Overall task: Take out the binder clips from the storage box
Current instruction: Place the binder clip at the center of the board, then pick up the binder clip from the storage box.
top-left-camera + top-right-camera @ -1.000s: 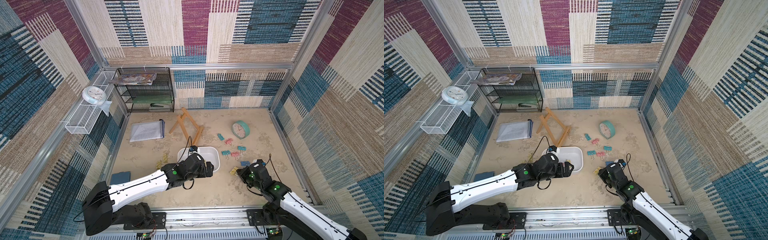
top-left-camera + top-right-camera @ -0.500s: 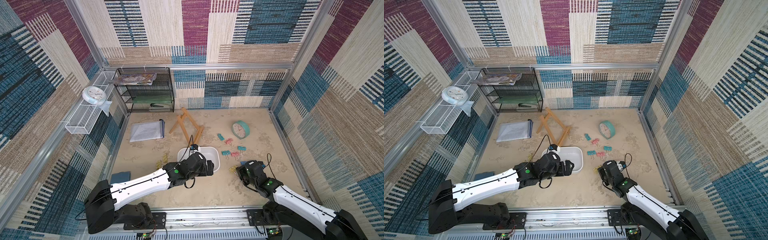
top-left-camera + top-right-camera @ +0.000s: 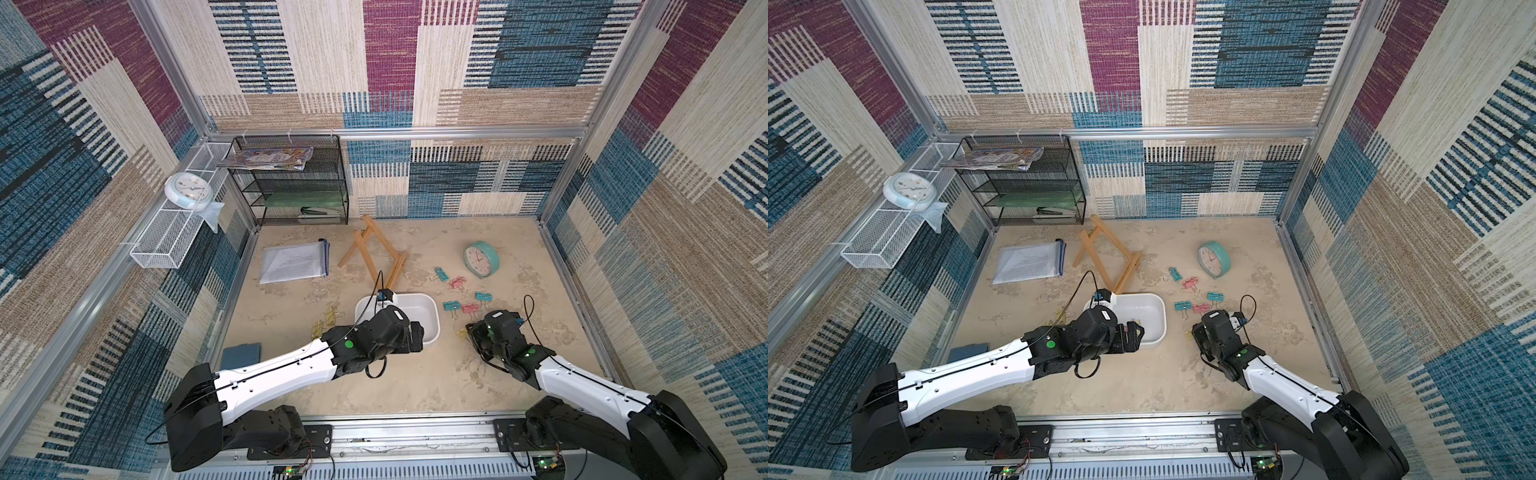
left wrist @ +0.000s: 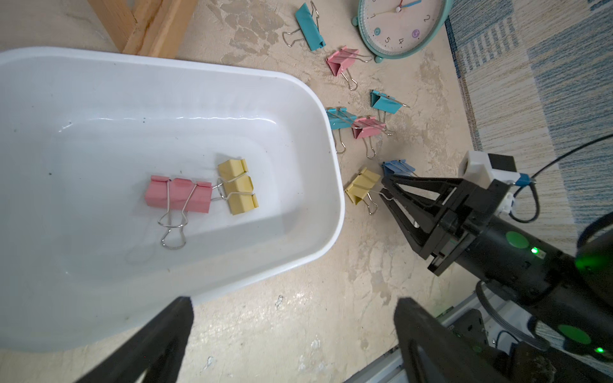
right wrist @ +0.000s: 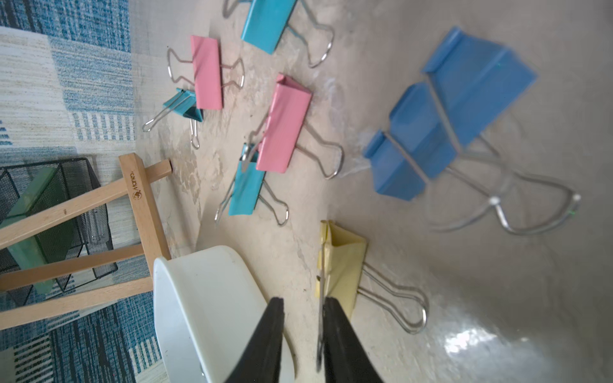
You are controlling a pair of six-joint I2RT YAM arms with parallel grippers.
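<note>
Where the pink clip (image 4: 179, 198) lies, its handle faces left hand (image 4: 293, 301).

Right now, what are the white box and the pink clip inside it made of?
The storage box looks like glossy white plastic: smooth, rounded, shiny reflections. The pink clip seems painted folded metal, matte; its handles are bare silvery wire.

storage box (image 4: 99, 116) 1 | clocks (image 3: 481, 259) 2 | binder clips (image 4: 179, 195) — 2 in box, 7 right, ~2 left

White links (image 3: 270, 376), black joints (image 3: 374, 332), green dots (image 3: 348, 344), looping cables (image 3: 376, 377), black truss-framed right tool (image 4: 383, 188)
</note>
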